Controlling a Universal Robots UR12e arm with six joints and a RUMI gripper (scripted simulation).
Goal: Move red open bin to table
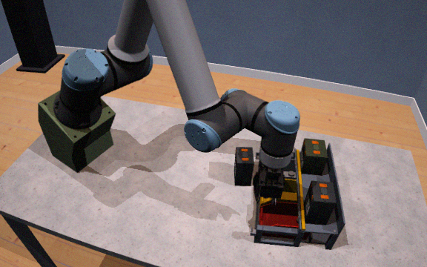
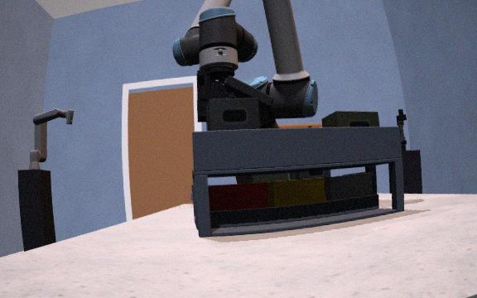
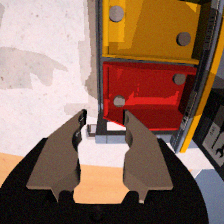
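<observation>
The red open bin point(image 1: 278, 219) sits on the lower level of the dark grey shelf point(image 1: 299, 200), at its front left end. In the side view the red bin point(image 2: 238, 196) shows under the shelf top. In the wrist view the red bin point(image 3: 150, 92) holds two small grey round parts point(image 3: 119, 101). My gripper point(image 3: 104, 110) hangs just above the bin's left near corner. Its fingers are partly closed and straddle the bin's left wall and the shelf's side rail, with a gap on each side. In the overhead view the gripper point(image 1: 270, 189) is mostly hidden by the wrist.
A yellow bin point(image 3: 150, 25) sits right behind the red one. Two dark boxes point(image 1: 314, 151) point(image 1: 321, 200) stand on the shelf's right side. Another dark box point(image 1: 244, 165) stands on the table left of the shelf. The green robot base point(image 1: 76, 133) is far left.
</observation>
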